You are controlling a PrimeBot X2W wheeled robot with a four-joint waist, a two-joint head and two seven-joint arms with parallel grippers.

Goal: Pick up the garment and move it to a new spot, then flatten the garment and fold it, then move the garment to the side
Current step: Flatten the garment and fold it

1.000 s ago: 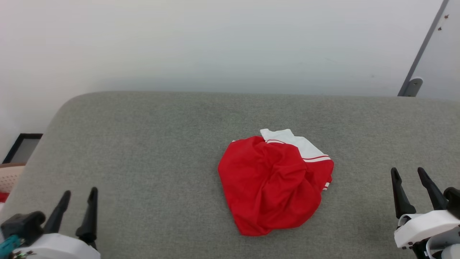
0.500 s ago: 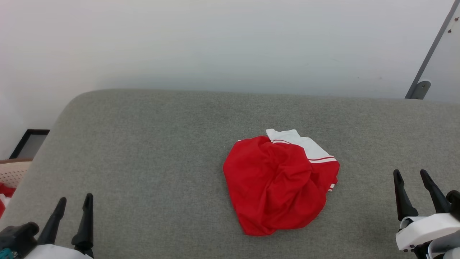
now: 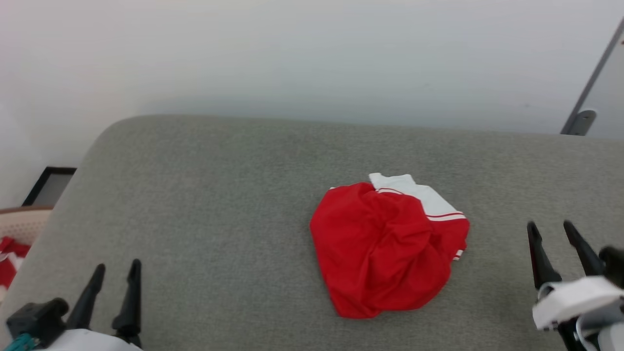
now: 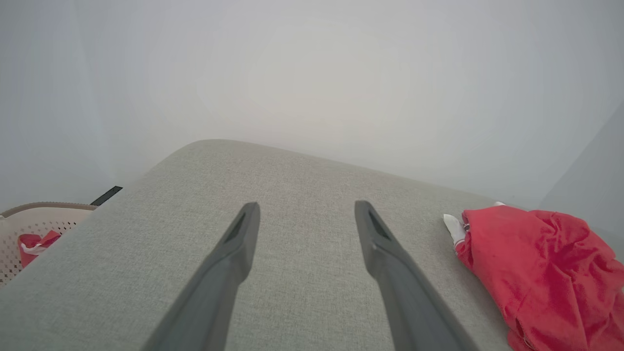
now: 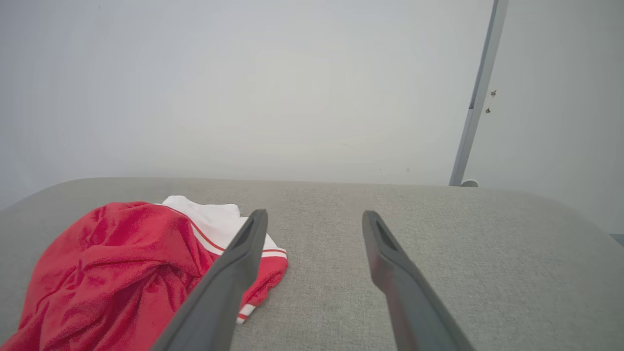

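Observation:
The garment [image 3: 385, 243] lies crumpled in a red heap on the grey cushioned surface [image 3: 219, 195], a white sleeve with red stripe trim at its far right side. Its lettering is hidden in the folds. My left gripper [image 3: 117, 267] hovers open near the front left, well left of the heap. My right gripper [image 3: 551, 226] stands open at the right, a short way from the garment's right edge. In the left wrist view the garment [image 4: 546, 273] lies right of the fingers [image 4: 229, 263]. In the right wrist view the garment [image 5: 112, 273] lies left of the open gripper [image 5: 314, 217].
A pale perforated basket [image 3: 19, 229] with red and white cloth in it sits below the surface's left edge, also in the left wrist view as the basket [image 4: 34, 229]. A white wall rises behind. A grey door frame [image 3: 592, 92] stands at the far right.
The head camera has shifted, sliding the whole scene a little rightward. The garment lies as before. Both grippers remain open, and each has risen slightly in view since half a second ago.

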